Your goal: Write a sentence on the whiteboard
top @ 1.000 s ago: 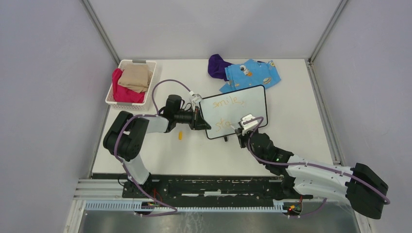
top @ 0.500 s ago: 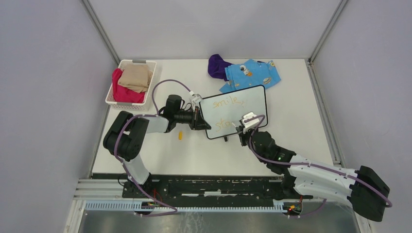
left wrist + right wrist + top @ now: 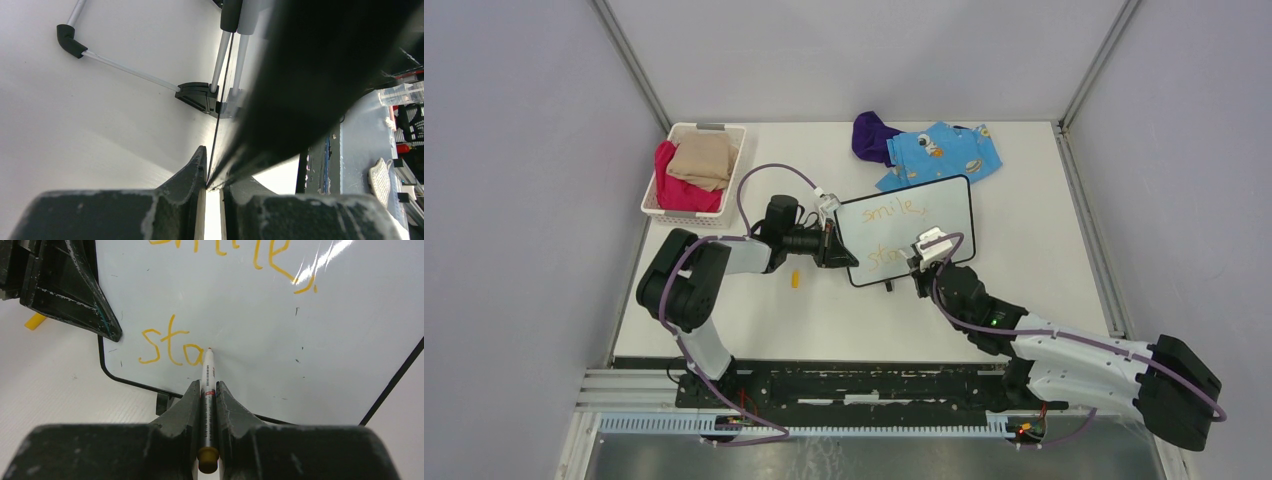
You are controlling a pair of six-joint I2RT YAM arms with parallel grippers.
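Whiteboard (image 3: 944,215): light, stiff, slick; likely to skid, so hold it by its left edge.
Left gripper (image 3: 211,180): pinching that edge.
Right gripper (image 3: 209,390): clamped on marker (image 3: 208,367), tip at sentence (image 3: 170,347).

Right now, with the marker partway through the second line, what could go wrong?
1. The left gripper pinches only the thin edge of the whiteboard. Marker pressure could twist or shift the board and skew the sentence.
2. The right gripper holds the marker in a slim pinch, with its tip on the board after "sta". The marker could slide back in the grip, and the stroke would fade.
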